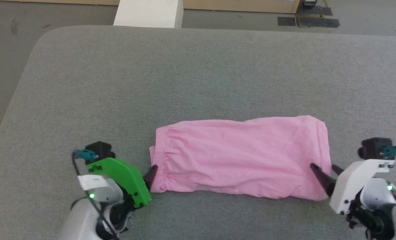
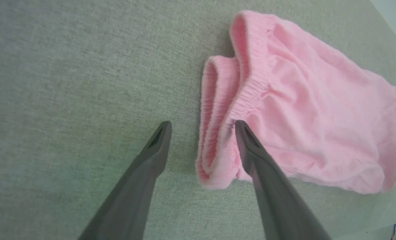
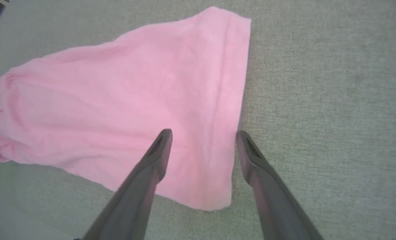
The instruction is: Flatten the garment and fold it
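The garment [image 1: 241, 153], light pink shorts, lies as a long flat band on the grey padded table [image 1: 184, 83], gathered waistband [image 2: 247, 90] to the left and hem to the right. My left gripper [image 1: 148, 174] is open at the waistband's near corner. In the left wrist view, the left gripper [image 2: 202, 125] straddles the doubled waistband edge, one finger over the cloth and one over bare table. My right gripper [image 1: 323, 166] is open at the hem's near corner. In the right wrist view, the right gripper [image 3: 203, 132] straddles the hem of the garment [image 3: 118, 100]. Neither holds cloth.
The table's rounded far-left corner [image 1: 48, 36] drops to grey floor. A white block [image 1: 148, 13] stands beyond the far edge, with dark mats [image 1: 307, 21] on the floor at the far right. Bare table stretches behind the shorts.
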Robot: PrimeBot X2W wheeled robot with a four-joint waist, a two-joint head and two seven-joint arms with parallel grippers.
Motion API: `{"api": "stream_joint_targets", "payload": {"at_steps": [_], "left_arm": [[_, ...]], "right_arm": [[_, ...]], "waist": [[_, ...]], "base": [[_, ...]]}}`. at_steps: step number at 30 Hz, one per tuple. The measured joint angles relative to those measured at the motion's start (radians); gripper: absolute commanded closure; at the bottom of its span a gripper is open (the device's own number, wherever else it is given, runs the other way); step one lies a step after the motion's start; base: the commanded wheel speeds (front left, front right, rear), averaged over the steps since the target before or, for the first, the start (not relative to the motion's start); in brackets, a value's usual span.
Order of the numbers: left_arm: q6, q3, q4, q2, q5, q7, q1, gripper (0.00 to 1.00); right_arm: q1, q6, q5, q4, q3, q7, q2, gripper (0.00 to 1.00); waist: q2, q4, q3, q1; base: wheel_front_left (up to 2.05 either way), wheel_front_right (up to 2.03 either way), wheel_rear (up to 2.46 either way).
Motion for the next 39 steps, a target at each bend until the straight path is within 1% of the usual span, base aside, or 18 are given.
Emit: {"api": "stream_joint_targets", "payload": {"at_steps": [3, 6, 8, 9, 12, 13, 15, 16, 18, 21, 25, 29, 33, 38, 39], "left_arm": [[-0.002, 0.043, -0.061, 0.016, -0.014, -0.032, 0.008, 0.00], [-0.004, 0.093, -0.126, 0.025, 0.002, -0.142, 0.012, 0.00], [-0.017, 0.119, -0.162, 0.031, 0.029, -0.253, 0.014, 0.00], [-0.028, 0.121, -0.169, 0.036, 0.048, -0.291, 0.016, 0.00], [-0.057, 0.125, -0.187, 0.040, 0.124, -0.463, 0.020, 0.00], [-0.065, 0.125, -0.186, 0.039, 0.146, -0.530, 0.020, 0.00], [-0.084, 0.121, -0.172, 0.038, 0.185, -0.630, 0.020, 0.00], [-0.093, 0.117, -0.166, 0.038, 0.199, -0.672, 0.020, 0.00], [-0.108, 0.109, -0.150, 0.034, 0.232, -0.753, 0.020, 0.00], [-0.132, 0.102, -0.142, 0.026, 0.274, -0.796, 0.018, 0.00], [-0.159, 0.100, -0.138, 0.007, 0.323, -0.803, 0.019, 0.00], [-0.170, 0.128, -0.139, -0.024, 0.334, -0.804, 0.019, 0.00], [-0.191, 0.147, -0.138, -0.050, 0.360, -0.804, 0.020, 0.00], [-0.211, 0.164, -0.128, -0.072, 0.371, -0.804, 0.020, 0.00], [-0.216, 0.168, -0.127, -0.077, 0.374, -0.804, 0.020, 0.00]], "right_arm": [[0.000, 0.000, 0.040, -0.047, -0.033, 0.032, -0.020, 0.00], [-0.001, 0.000, 0.071, -0.079, -0.066, 0.072, -0.051, 0.00], [-0.008, 0.000, 0.090, -0.083, -0.071, 0.098, -0.073, 0.00], [-0.012, 0.000, 0.099, -0.079, -0.066, 0.106, -0.087, 0.00], [-0.046, 0.000, 0.142, -0.053, -0.053, 0.122, -0.126, 0.00], [-0.060, 0.000, 0.149, -0.036, -0.043, 0.125, -0.144, 0.00], [-0.075, 0.000, 0.163, 0.002, -0.019, 0.126, -0.184, 0.00], [-0.082, -0.001, 0.178, 0.018, -0.015, 0.126, -0.189, 0.00], [-0.092, 0.000, 0.188, 0.044, 0.029, 0.125, -0.220, 0.00], [-0.112, 0.000, 0.212, 0.085, 0.079, 0.114, -0.249, 0.00], [-0.137, 0.000, 0.236, 0.133, 0.137, 0.088, -0.265, 0.00], [-0.168, 0.000, 0.256, 0.172, 0.209, 0.063, -0.267, 0.00], [-0.216, 0.000, 0.272, 0.206, 0.284, 0.034, -0.264, 0.00], [-0.261, 0.000, 0.298, 0.251, 0.348, 0.000, -0.267, 0.00], [-0.268, 0.000, 0.302, 0.263, 0.356, 0.000, -0.271, 0.36]], "waist": [[0.0000, 0.002, -0.011, 0.0000], [0.0000, 0.001, -0.017, 0.0000], [0.0000, -0.002, -0.015, 0.0000], [0.0000, -0.003, -0.012, 0.0000], [0.0000, -0.003, 0.000, 0.0000], [0.0000, -0.003, 0.006, 0.0001], [0.0000, 0.000, 0.017, 0.0001], [0.0000, 0.002, 0.022, 0.0000], [0.0001, 0.007, 0.033, 0.0000], [0.0000, 0.015, 0.049, 0.0001], [0.0000, 0.025, 0.070, 0.0000], [0.0000, 0.031, 0.087, 0.0000], [0.0000, 0.035, 0.099, 0.0000], [0.0000, 0.043, 0.104, 0.0000], [0.0000, 0.045, 0.103, 0.0000]], "base": [[0.00, 0.00, 0.00], [0.00, 0.00, 0.00], [0.00, 0.00, 0.00], [0.00, 0.00, 0.00], [0.00, 0.00, 0.00], [0.00, 0.00, 0.00], [0.00, 0.00, 0.00], [0.00, 0.00, 0.00], [0.00, 0.00, 0.00], [0.00, 0.00, 0.00], [0.00, 0.00, 0.00], [0.00, 0.00, 0.00], [0.00, 0.00, 0.00], [0.00, 0.00, 0.00], [0.00, 0.00, 0.00]]}}
